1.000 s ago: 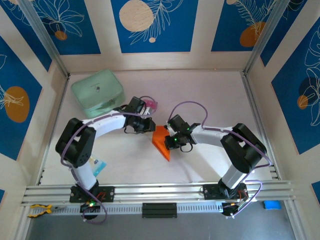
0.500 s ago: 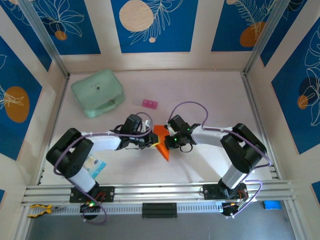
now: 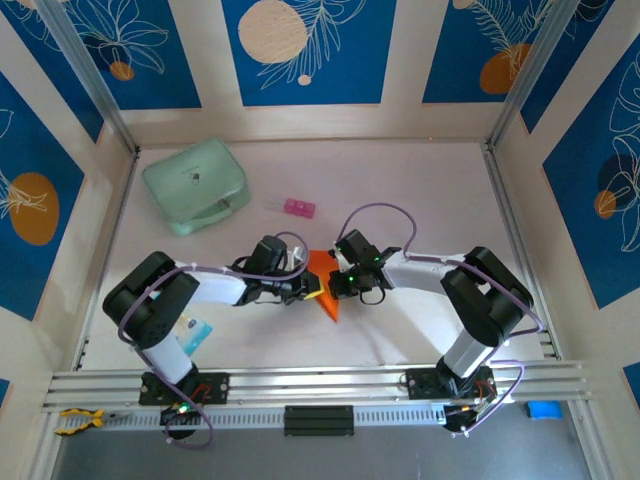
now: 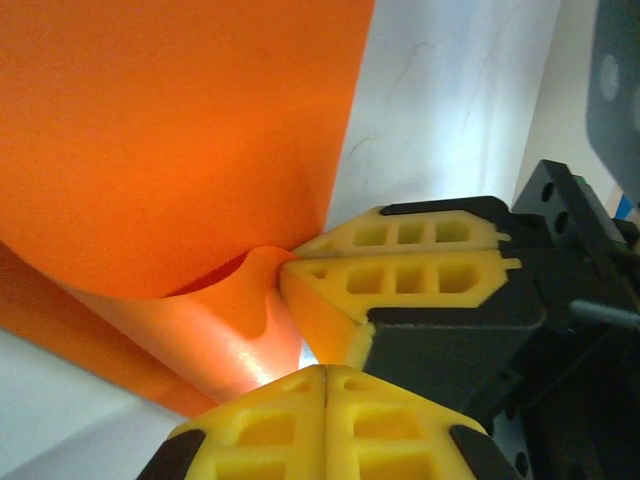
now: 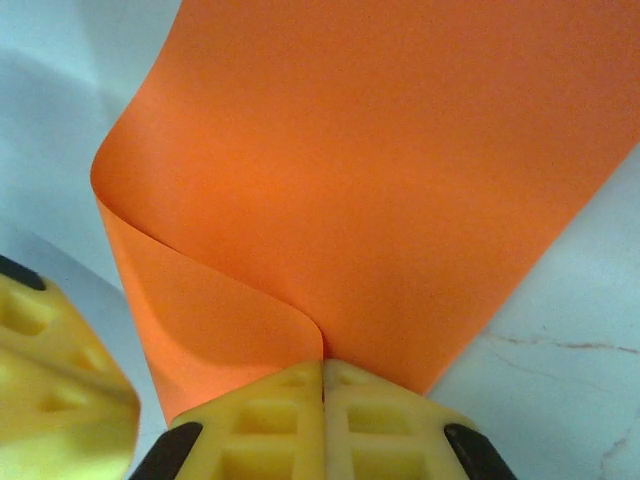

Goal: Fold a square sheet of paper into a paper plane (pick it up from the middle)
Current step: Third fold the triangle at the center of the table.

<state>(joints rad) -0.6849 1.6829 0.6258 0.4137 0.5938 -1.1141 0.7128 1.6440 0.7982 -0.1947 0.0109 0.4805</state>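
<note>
Since this limp bright orange square paper (image 5: 380,180) creases easily, my right gripper (image 5: 323,365) pinches its fold; my left gripper (image 4: 325,372) is pressed together.

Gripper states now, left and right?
Left gripper: jaws shut beside the orange paper; grip on it unclear.
Right gripper: shut on the orange paper.

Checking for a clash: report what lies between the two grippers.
The orange paper sits between the left gripper and the right gripper, as the top view shows.

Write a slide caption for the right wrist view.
Right pincer shut on the curled orange sheet over the white table.
</note>
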